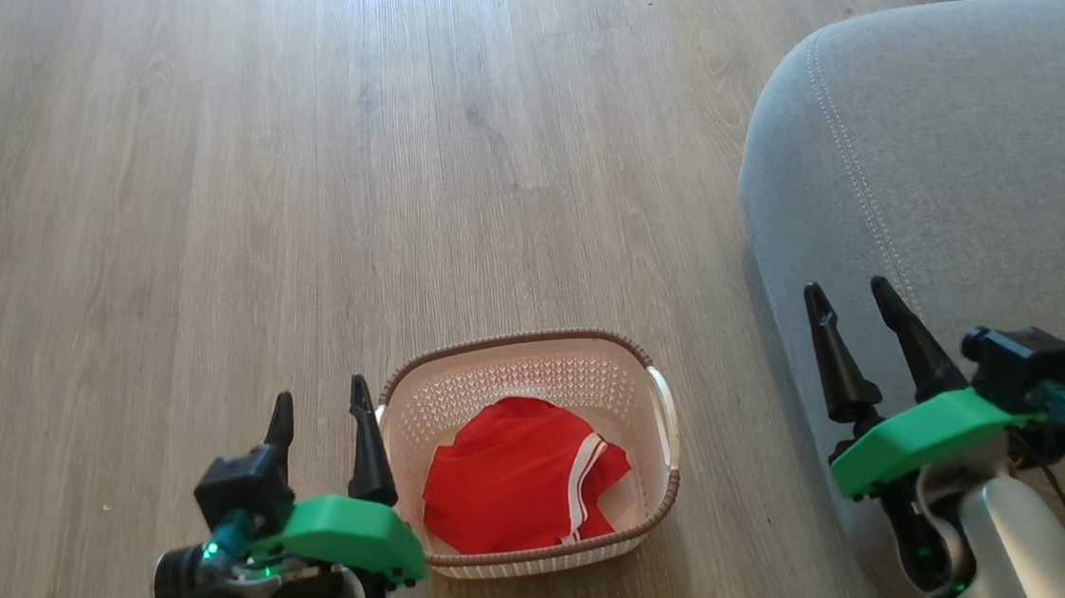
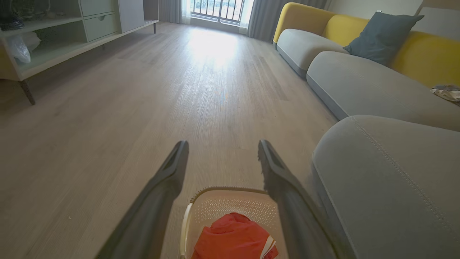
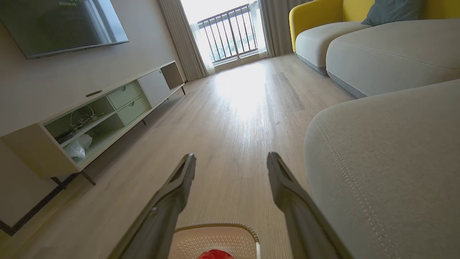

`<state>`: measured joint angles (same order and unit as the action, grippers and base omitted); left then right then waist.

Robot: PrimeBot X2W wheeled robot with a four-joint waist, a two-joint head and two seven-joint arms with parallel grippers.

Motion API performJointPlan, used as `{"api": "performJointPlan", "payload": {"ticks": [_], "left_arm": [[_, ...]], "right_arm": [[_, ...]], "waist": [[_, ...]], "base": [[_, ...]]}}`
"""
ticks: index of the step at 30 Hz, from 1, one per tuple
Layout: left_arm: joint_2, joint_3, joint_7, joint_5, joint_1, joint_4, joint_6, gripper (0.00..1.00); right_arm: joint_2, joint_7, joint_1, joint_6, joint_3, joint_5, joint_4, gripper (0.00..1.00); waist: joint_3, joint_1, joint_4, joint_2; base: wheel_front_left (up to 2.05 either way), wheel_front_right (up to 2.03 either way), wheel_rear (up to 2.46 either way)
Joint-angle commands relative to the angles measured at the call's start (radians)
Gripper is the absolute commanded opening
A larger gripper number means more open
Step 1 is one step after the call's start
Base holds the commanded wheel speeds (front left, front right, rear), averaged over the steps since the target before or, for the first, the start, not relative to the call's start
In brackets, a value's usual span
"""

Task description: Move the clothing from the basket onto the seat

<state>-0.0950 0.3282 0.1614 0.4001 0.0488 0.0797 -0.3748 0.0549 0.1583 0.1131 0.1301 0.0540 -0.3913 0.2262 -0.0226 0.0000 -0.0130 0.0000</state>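
A cream basket [image 1: 660,412] with a brown rim stands on the wooden floor, holding bright red clothing [image 1: 508,477] with white edge stripes. The left wrist view shows the basket [image 2: 233,207] and the red clothing [image 2: 233,239] low between the fingers. The basket [image 3: 215,239] also sits at the bottom of the right wrist view. My left gripper [image 1: 321,413] hovers open just left of the basket. At the right my right gripper [image 1: 851,302] is open above the grey seat [image 1: 959,161], whose rounded corner and stitched seam show. Nothing lies between either pair of fingers.
A long grey and yellow sofa [image 2: 359,82] with a dark cushion [image 2: 382,36] runs along the right. A low cabinet [image 3: 97,115] with shelves lines the left wall under a television [image 3: 64,25]. Wooden floor [image 1: 294,166] stretches ahead to a bright balcony door [image 3: 230,32].
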Motion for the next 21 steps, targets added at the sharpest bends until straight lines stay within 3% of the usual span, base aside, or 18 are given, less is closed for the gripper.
{"api": "performJointPlan", "payload": {"ticks": [1, 8, 21], "left_arm": [[-0.013, -0.007, 0.017, -0.041, 0.053, -0.029, -0.023, 1.0], [-0.014, 0.015, 0.037, -0.107, 0.057, -0.019, -0.052, 1.0], [0.012, 0.012, 0.072, -0.221, 0.049, 0.017, -0.034, 1.0]], "right_arm": [[0.015, 0.019, 0.056, 0.001, 0.028, 0.043, -0.029, 1.0], [0.013, 0.04, 0.068, 0.001, 0.044, 0.124, -0.017, 1.0], [0.012, 0.075, 0.083, 0.001, 0.078, 0.24, 0.035, 1.0]], "waist": [[-0.001, 0.0, -0.001, 0.0], [-0.002, 0.0, -0.003, 0.0], [-0.004, 0.0, -0.007, 0.0]], "base": [[0.0, 0.0, 0.0], [0.0, 0.0, 0.0], [0.0, 0.0, 0.0]]}}
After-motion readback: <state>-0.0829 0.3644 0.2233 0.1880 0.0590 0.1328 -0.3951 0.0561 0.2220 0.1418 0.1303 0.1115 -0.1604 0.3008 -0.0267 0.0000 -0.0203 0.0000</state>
